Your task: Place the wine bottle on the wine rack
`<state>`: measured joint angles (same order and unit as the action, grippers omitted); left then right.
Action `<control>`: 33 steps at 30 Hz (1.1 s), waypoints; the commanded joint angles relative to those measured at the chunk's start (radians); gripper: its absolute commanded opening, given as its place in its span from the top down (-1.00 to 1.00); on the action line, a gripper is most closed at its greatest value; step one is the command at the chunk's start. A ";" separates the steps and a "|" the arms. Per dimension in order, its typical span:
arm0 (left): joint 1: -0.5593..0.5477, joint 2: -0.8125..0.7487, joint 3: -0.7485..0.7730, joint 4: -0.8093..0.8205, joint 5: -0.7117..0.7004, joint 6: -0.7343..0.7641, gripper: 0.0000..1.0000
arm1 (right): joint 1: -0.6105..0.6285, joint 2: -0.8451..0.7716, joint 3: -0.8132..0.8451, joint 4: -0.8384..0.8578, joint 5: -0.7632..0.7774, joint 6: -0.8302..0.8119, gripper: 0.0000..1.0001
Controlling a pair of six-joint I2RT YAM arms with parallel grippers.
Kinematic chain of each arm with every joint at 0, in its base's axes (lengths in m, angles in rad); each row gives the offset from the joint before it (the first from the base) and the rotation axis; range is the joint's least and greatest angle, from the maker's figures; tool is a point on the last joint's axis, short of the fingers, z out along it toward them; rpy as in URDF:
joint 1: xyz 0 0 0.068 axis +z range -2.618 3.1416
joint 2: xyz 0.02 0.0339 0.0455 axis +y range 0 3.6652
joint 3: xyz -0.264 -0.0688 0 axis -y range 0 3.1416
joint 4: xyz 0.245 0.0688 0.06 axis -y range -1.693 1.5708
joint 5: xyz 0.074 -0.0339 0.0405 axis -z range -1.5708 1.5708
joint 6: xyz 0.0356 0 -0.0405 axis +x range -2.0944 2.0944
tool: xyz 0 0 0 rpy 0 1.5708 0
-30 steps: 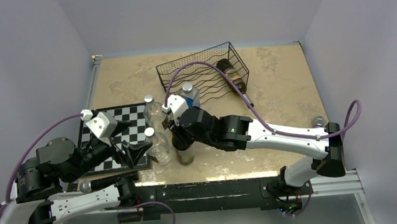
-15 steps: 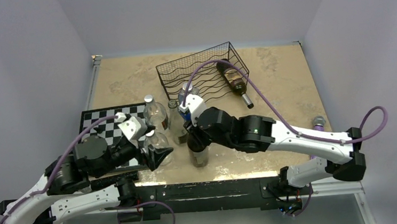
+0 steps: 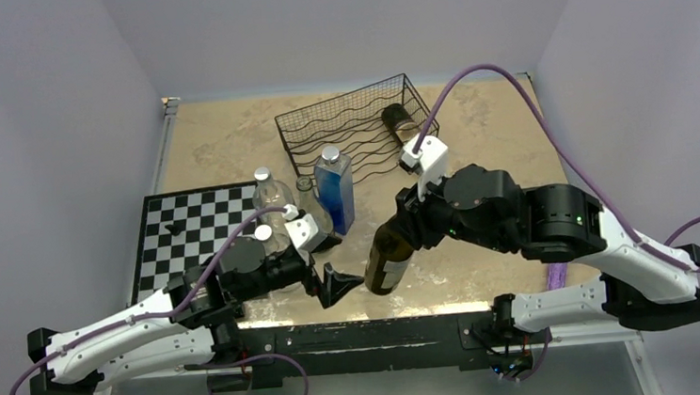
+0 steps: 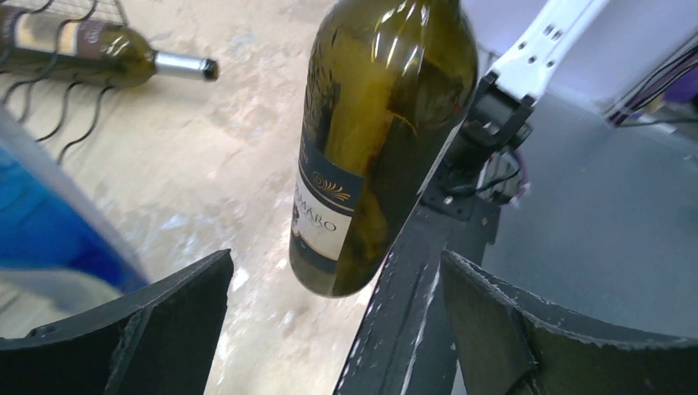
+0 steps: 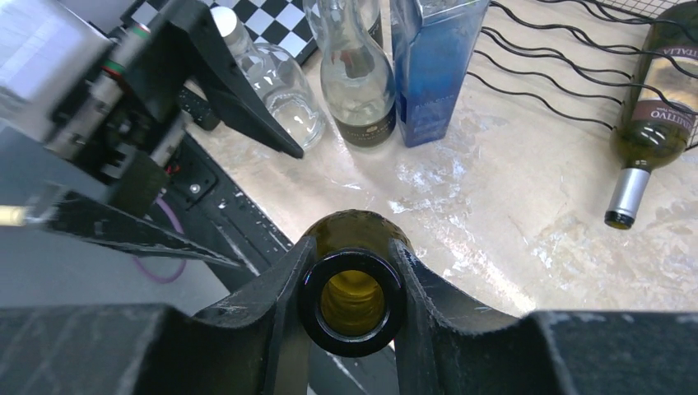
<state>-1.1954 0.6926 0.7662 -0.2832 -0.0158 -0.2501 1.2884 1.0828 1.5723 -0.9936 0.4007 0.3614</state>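
My right gripper (image 3: 411,216) is shut on the neck of an olive-green wine bottle (image 3: 389,256). It holds the bottle tilted, base down-left, above the table's front edge. The right wrist view looks down the bottle's open mouth (image 5: 351,300) between my fingers (image 5: 280,288). My left gripper (image 3: 334,282) is open and empty, just left of the bottle's base; the labelled bottle (image 4: 379,140) hangs ahead of its jaws. The black wire wine rack (image 3: 350,127) stands at the back. A second wine bottle (image 3: 407,127) lies on its right side, neck pointing out.
A blue square bottle (image 3: 334,187) and clear glass bottles (image 3: 268,193) (image 3: 309,205) stand between the rack and my left arm. A chessboard (image 3: 193,233) lies at the left. The table's black front rail (image 3: 385,331) runs under the held bottle.
My right gripper has lifted the wine bottle off the table, carried it right and tilted it. My left arm has swung right from the chessboard to the bottle's base.
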 commanded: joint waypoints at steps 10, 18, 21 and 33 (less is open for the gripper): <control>0.001 0.048 -0.277 0.671 0.242 -0.135 -0.99 | 0.000 -0.012 0.149 -0.071 -0.087 0.177 1.00; 0.000 0.184 -0.286 0.786 0.290 -0.123 -0.99 | 0.000 -0.005 0.186 -0.029 -0.120 0.171 1.00; 0.000 0.241 -0.299 0.868 0.332 -0.160 -0.99 | 0.001 -0.032 0.166 0.020 -0.136 0.171 1.00; 0.000 0.346 -0.421 1.212 0.440 -0.266 -0.81 | 0.001 -0.153 0.027 0.270 -0.159 0.180 1.00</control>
<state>-1.1954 1.0340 0.3729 0.7292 0.3840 -0.4900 1.2884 0.9703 1.6070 -0.9859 0.2611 0.4969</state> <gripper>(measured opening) 0.976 0.368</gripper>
